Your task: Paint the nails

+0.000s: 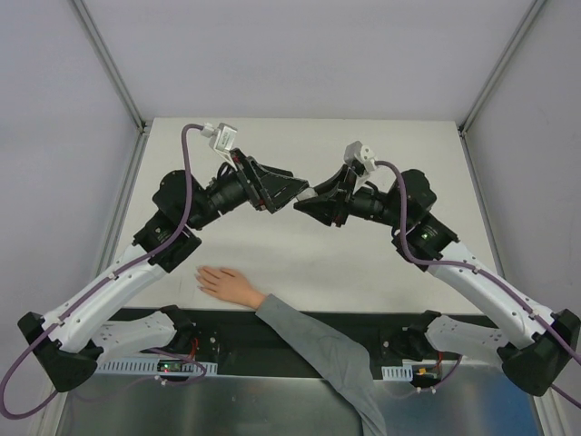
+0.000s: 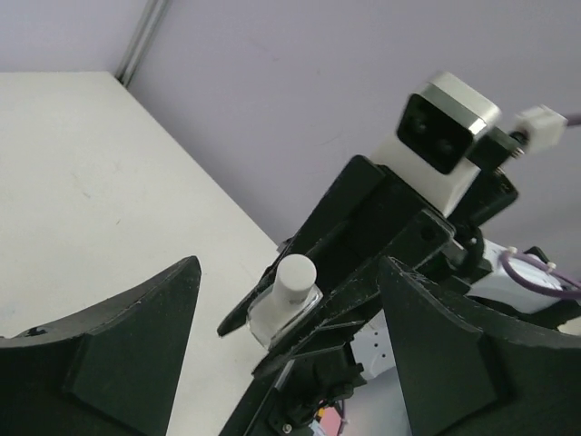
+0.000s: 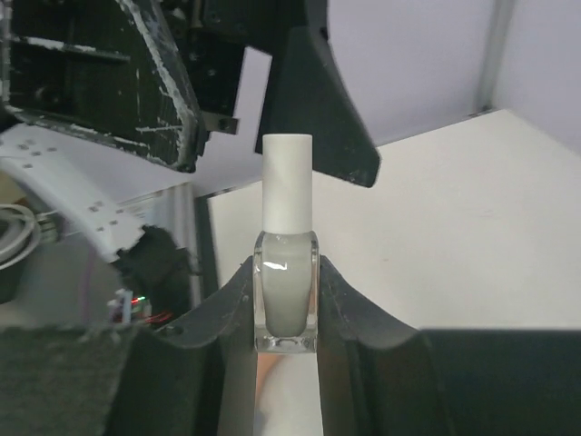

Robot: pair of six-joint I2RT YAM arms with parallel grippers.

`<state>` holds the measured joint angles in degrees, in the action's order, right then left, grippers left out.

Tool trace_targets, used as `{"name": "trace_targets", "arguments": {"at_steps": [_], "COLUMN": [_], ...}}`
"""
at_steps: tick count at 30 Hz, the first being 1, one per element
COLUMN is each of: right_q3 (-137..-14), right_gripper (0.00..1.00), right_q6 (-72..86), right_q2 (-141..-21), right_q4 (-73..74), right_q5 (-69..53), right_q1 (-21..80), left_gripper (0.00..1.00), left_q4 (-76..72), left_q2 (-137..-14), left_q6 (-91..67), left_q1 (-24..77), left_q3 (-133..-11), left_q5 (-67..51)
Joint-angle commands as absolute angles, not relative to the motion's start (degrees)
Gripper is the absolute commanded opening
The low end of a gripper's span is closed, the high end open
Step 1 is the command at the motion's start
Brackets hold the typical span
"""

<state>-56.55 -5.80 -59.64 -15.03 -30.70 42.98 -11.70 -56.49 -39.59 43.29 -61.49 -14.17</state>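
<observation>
A pale hand (image 1: 227, 283) with a grey sleeve (image 1: 318, 350) lies palm down at the table's near edge, fingers pointing left. Its nails are too small to make out. My right gripper (image 3: 286, 272) is shut on a small clear bottle of whitish polish (image 3: 286, 295) with a white cap (image 3: 287, 182), held above the table's middle (image 1: 307, 196). My left gripper (image 2: 286, 318) is open and faces the cap (image 2: 295, 277). Its fingers (image 3: 318, 109) are just beyond the cap and do not touch it. Both grippers meet well beyond the hand.
The white table (image 1: 363, 263) is walled by grey panels and metal posts (image 1: 109, 64). A black strip (image 1: 272, 331) with the arm bases runs along the near edge. The right wrist's camera (image 2: 445, 127) shows close above the bottle.
</observation>
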Motion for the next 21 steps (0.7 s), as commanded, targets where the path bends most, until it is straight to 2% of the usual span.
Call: {"name": "trace_targets", "arguments": {"at_steps": [1, 5, 6, 8, 9, 10, 11, 12, 13, 14, 15, 17, 18, 21], "right_q3": [-57.14, -56.25, -55.99, -55.64, -55.37, -55.46, -57.03, -58.61, -59.58, -59.85, -59.68, -59.16, -58.89, -59.15], "right_gripper": [0.00, 0.00, 0.00, 0.00, 0.00, 0.00, 0.00, 0.00, 0.00, 0.00, 0.00, 0.00, 0.00, 0.00], "right_q6": [9.91, 17.91, 18.45, 18.55, 17.15, 14.35, 9.37, -8.87, -16.53, -24.18, -37.48, -50.05, -53.49, -50.21], "right_q2": [-61.52, -63.36, -63.63, -63.63, -63.28, -62.67, -61.36, -58.04, -57.14, -57.30, -60.44, -64.32, -66.34, -65.31], "right_q4": [-29.69, -38.83, -39.72, -40.08, -39.82, -33.81, -26.18, -16.88, -6.69, -7.03, -10.08, -23.59, -28.78, -22.00], "right_q5": [-49.74, -51.33, -51.24, -50.45, -48.27, -46.08, -41.79, -22.26, -7.01, 26.99, 38.82, 55.02, 55.80, 48.63], "right_q1": [40.17, 38.59, 38.32, 37.97, 37.97, 38.49, 39.80, 48.08, 54.95, 61.72, 71.79, 76.62, 78.47, 77.96], "left_gripper": [0.76, 0.60, 0.47, 0.32, 0.11, 0.00, 0.00, 0.00, 0.00, 0.00, 0.00, 0.00, 0.00, 0.00], "left_q4": [-20.83, -20.65, -20.83, -21.01, -20.40, -19.43, -18.12, -14.89, -13.37, -11.62, -10.30, -8.79, -8.18, -4.84], "left_q2": [-55.89, -57.48, -58.00, -58.36, -58.62, -58.71, -58.88, -58.97, -58.97, -58.89, -59.15, -59.59, -60.55, -62.40], "left_q6": [-41.22, -41.57, -41.57, -41.31, -41.05, -40.35, -40.25, -40.08, -40.25, -40.51, -40.87, -43.15, -43.68, -43.86], "left_q1": [42.28, 42.01, 42.10, 42.01, 42.01, 42.10, 42.10, 42.01, 42.45, 42.71, 43.24, 43.68, 43.68, 43.86], "left_q3": [-60.20, -62.05, -62.22, -63.01, -63.28, -64.06, -64.51, -64.86, -65.39, -65.65, -65.74, -66.00, -66.35, -69.08], "left_q5": [-20.91, -23.64, -24.60, -25.48, -25.49, -24.71, -23.48, -21.20, -16.40, -12.87, -9.96, -4.84, -4.31, -3.08]}}
